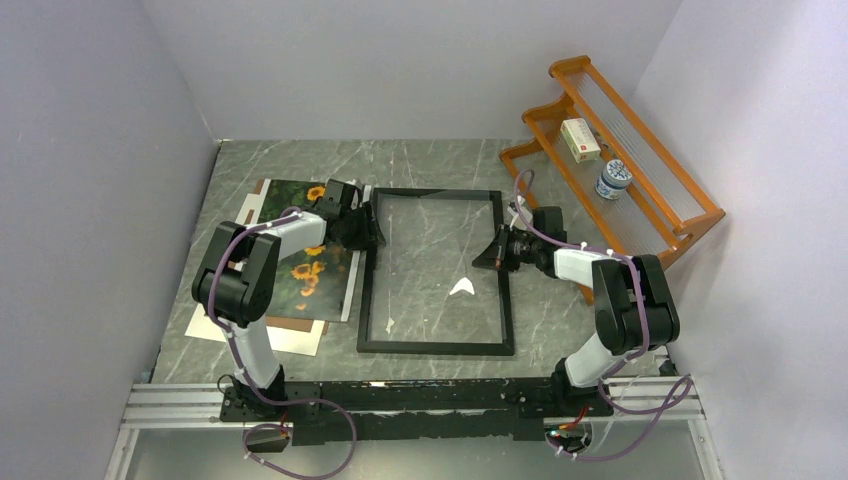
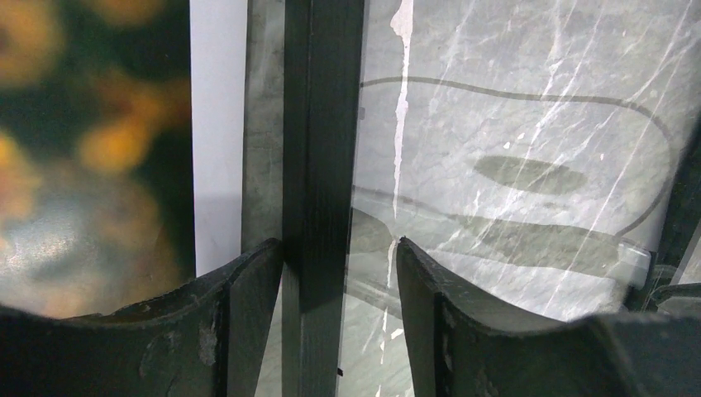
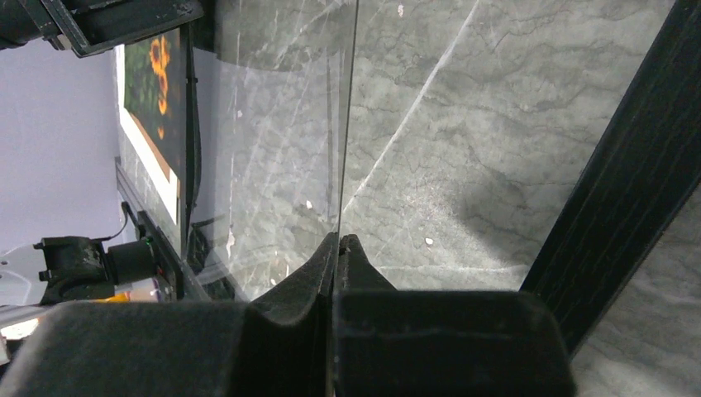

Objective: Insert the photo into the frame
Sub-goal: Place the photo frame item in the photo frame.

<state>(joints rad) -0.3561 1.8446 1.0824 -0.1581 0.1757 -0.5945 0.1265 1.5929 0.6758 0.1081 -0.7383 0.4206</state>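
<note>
Photo (image 1: 322, 285): flat at left, just beside the frame (image 1: 436, 349). Left gripper (image 1: 370, 234): part open, astride the frame's left rail, not clamped. Frame: flat, centre. Right gripper (image 1: 490, 258): closed, tips pinching the pane (image 1: 430, 250) at its right edge.

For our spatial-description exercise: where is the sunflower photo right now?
In the top view, the sunflower photo lies flat on the left side of the marble table, beside the left rail of the black picture frame, which the left claw straddles.
</note>
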